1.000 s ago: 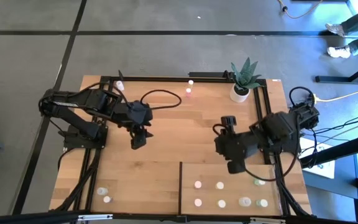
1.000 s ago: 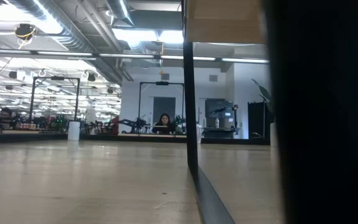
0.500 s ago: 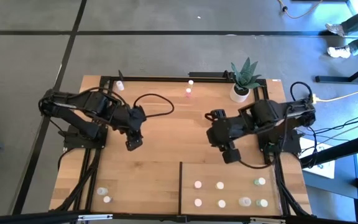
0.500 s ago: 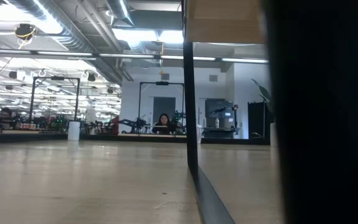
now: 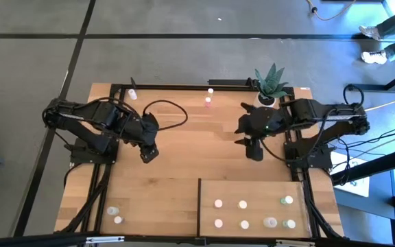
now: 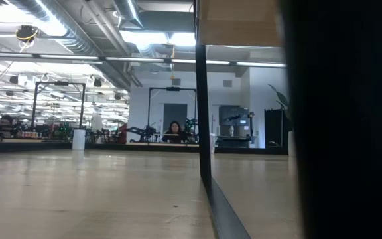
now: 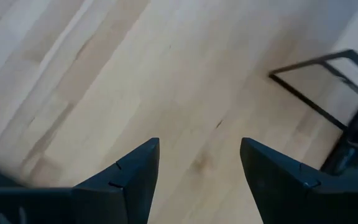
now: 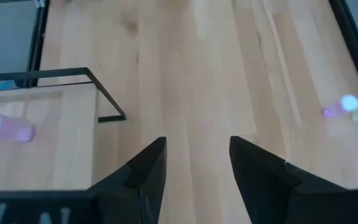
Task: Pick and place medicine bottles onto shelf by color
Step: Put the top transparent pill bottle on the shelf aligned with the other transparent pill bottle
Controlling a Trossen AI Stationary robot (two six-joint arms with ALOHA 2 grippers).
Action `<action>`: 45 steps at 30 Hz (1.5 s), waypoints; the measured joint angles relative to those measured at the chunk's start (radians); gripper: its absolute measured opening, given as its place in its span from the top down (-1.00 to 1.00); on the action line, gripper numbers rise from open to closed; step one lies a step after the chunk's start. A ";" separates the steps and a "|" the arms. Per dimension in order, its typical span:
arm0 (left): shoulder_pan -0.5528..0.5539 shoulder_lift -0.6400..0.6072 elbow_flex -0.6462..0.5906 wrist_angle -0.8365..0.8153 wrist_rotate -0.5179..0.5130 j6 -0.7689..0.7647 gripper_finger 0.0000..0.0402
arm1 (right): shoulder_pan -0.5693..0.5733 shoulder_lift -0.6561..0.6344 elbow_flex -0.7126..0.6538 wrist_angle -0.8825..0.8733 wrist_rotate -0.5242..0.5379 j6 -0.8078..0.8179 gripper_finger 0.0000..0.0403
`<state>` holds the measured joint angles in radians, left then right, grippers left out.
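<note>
Both grippers hang open above bare tabletop and touch nothing. My left gripper [image 5: 147,152] is at the table's left middle [image 7: 199,163]. My right gripper [image 5: 254,149] is at the right middle, beyond the shelf's far edge [image 8: 197,158]. The shelf [image 5: 259,189], a pale panel with a thin dark edge, lies flat at the near right. Several small medicine bottles stand on it, whitish ones [image 5: 219,204] and greenish ones [image 5: 288,200]. Two more bottles [image 5: 116,215] stand at the table's near left. A pink one [image 5: 208,103] and a white one [image 5: 210,90] stand by the far edge.
A potted green plant [image 5: 271,81] stands at the far right, close behind my right arm. A black cable [image 5: 173,110] loops over the table by my left arm. In the low view a wide dark shape [image 6: 343,119] blocks the right side.
My right gripper has gone from above the shelf's far edge toward the table's far edge, and its arm has drawn back toward the right side. It has stayed open. My left gripper has rolled a little about its own line and has hardly shifted.
</note>
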<state>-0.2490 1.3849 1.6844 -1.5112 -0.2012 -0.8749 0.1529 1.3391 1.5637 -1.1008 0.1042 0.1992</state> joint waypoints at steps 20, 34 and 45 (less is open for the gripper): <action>0.140 -0.008 -0.115 -0.060 -0.039 -0.440 -0.08 | -0.003 0.000 -0.001 0.059 0.060 -0.133 0.12; 0.698 0.012 -0.115 -0.060 -0.017 -0.141 -0.08 | -0.047 0.000 -0.001 0.085 0.061 -0.188 0.12; 1.037 0.136 -0.115 -0.040 0.009 0.114 -0.08 | -0.094 0.000 -0.001 0.163 0.062 -0.261 0.12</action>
<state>0.7881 1.5213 1.5696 -1.5510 -0.1924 -0.7610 0.0593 1.3392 1.5627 -0.9379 0.1665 -0.0615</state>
